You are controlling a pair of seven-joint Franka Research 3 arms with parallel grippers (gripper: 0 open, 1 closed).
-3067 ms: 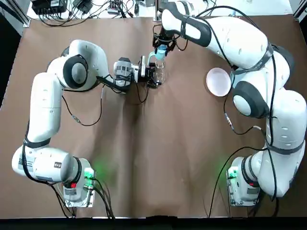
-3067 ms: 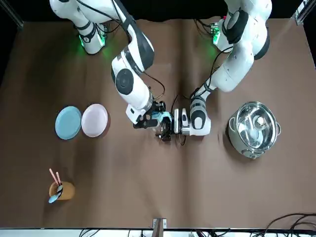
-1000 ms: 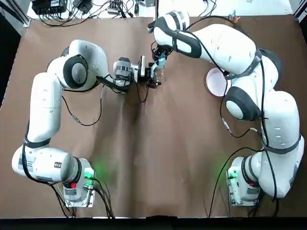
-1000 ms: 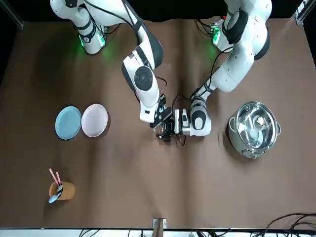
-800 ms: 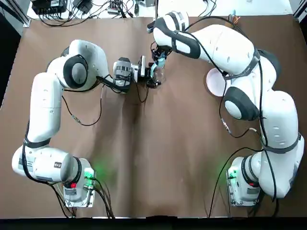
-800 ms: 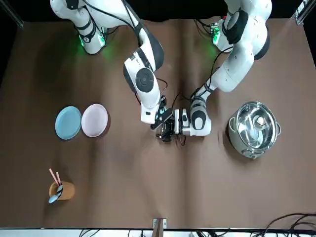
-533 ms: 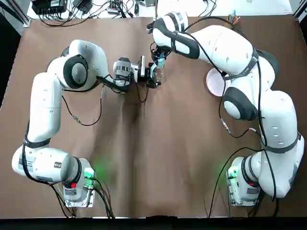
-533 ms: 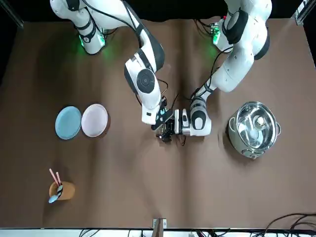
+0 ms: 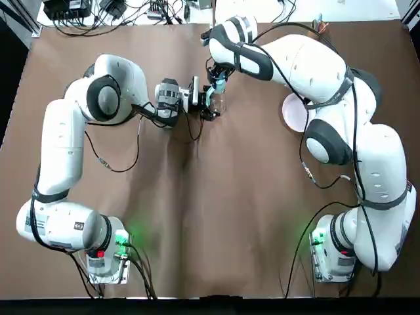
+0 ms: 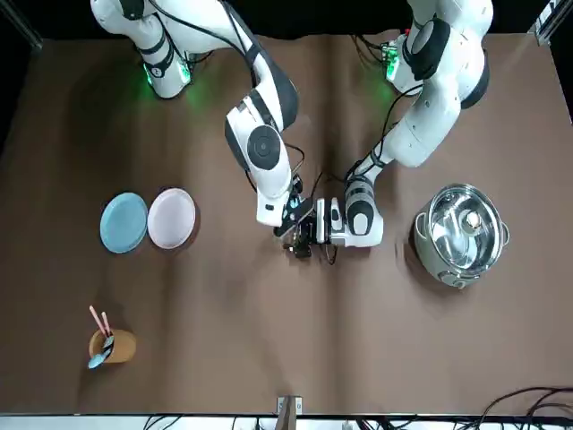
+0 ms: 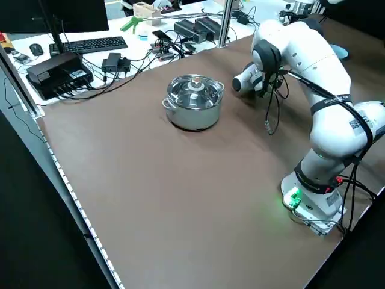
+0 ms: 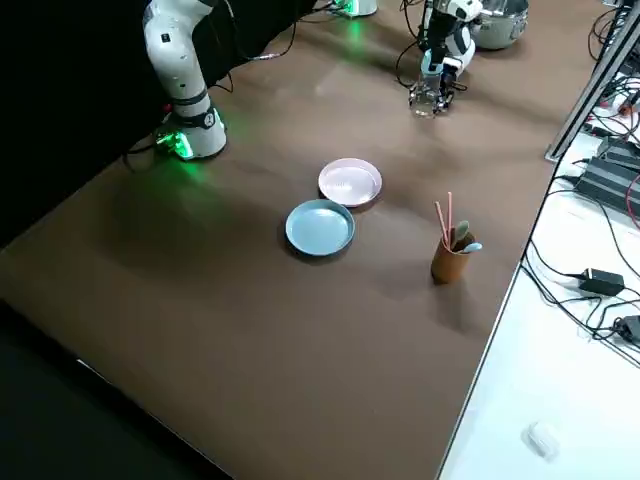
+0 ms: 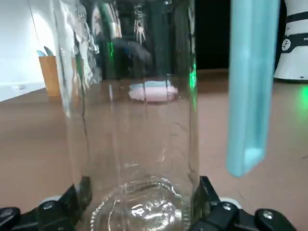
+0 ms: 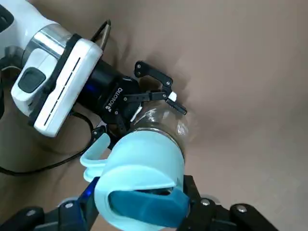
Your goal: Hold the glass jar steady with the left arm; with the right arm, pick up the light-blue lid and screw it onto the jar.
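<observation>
Glass jar [image 13: 139, 120] clamped low by our left gripper [image 9: 209, 105], far centre | right gripper [image 9: 219, 81] grasps light-blue lid [image 14: 142, 163] on top of the jar | we should level lid, then twist gently.

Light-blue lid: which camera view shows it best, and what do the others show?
The right wrist view: the light-blue lid fills the foreground, in the right pincer on top of the glass jar. The left wrist view shows a strip; top, front and right side views show a blue speck; the left side view shows nothing clear.

Clear jar [image 13: 134, 120]; light-blue lid [image 14: 142, 168]; brown table [image 9: 230, 197]; pink plate [image 10: 171, 218]; blue plate [image 10: 123, 222].
</observation>
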